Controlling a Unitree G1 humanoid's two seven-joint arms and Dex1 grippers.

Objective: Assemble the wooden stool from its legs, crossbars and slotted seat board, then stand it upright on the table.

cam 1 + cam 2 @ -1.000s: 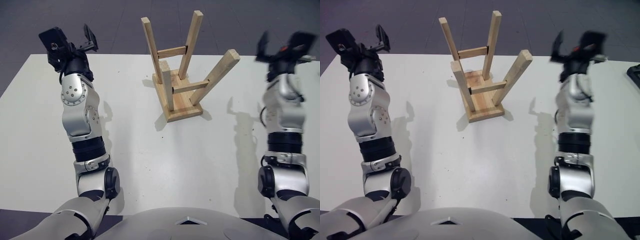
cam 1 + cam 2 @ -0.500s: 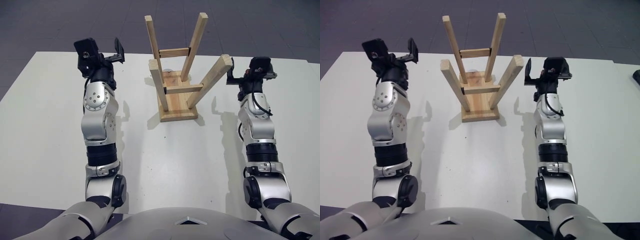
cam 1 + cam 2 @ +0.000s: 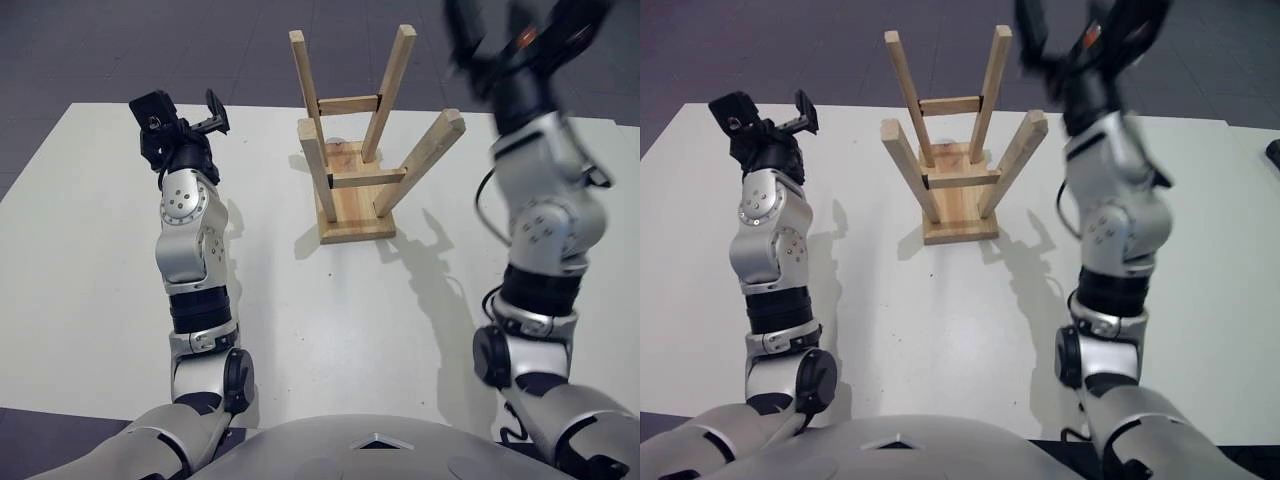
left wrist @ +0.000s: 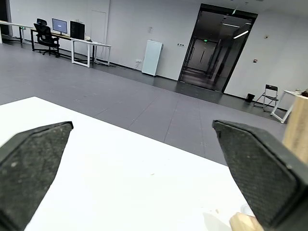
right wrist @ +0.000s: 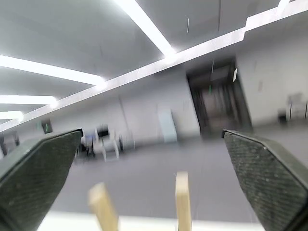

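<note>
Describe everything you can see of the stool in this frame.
The stool is pale bare wood, assembled and upside down. Its seat board lies flat on the white table near the far edge, between the two arms. Four square legs splay upward, joined in pairs by two crossbars. Only the table touches it.

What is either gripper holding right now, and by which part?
Nothing. The left gripper and right gripper are both open and empty; the stool sits legs-up on the table, touched by neither.
</note>
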